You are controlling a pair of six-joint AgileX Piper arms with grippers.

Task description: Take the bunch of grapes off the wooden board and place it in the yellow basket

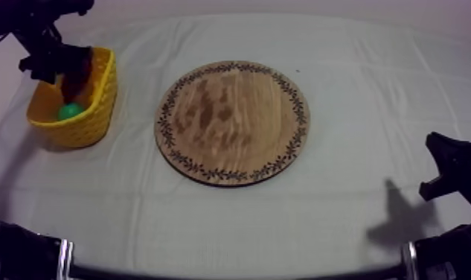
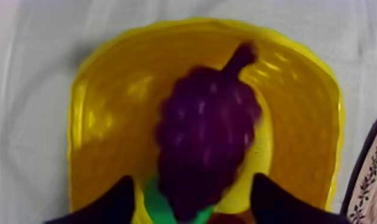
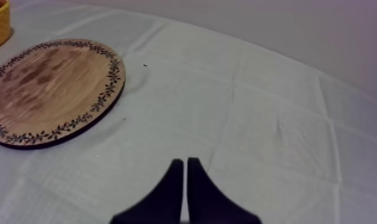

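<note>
Bunch of dark purple toy grapes is inside the yellow woven basket, at the left side of the counter. Its stem points away from your left gripper. That gripper hangs over the basket, fingers spread, one on either side of the bunch's near end. Yellow and green show between each finger and the grapes, so I read it as let go, not pinching. Can't tell if the bunch sits fully on the basket bottom.

Step in hand, my read: release and get out. To do it well:
- Leave the fingers spread, don't re-close.
- Lift straight up, with no sideways move until the tips are above the rim. A drag on the basket wall could tip or shift it.
- Watch the bunch as you rise. If it comes up with a finger, stop and open wider.
- Then swing clear toward your left side.

Right gripper sits low at the counter's right, fingers pressed together on nothing, well apart from the board. Leave it there.

Count:
- one round wooden board with patterned rim, bare, mid-counter
- one basket
- one bunch of grapes
- one small green thing in the basket by the grapes, kind unclear
- two grippers
</note>
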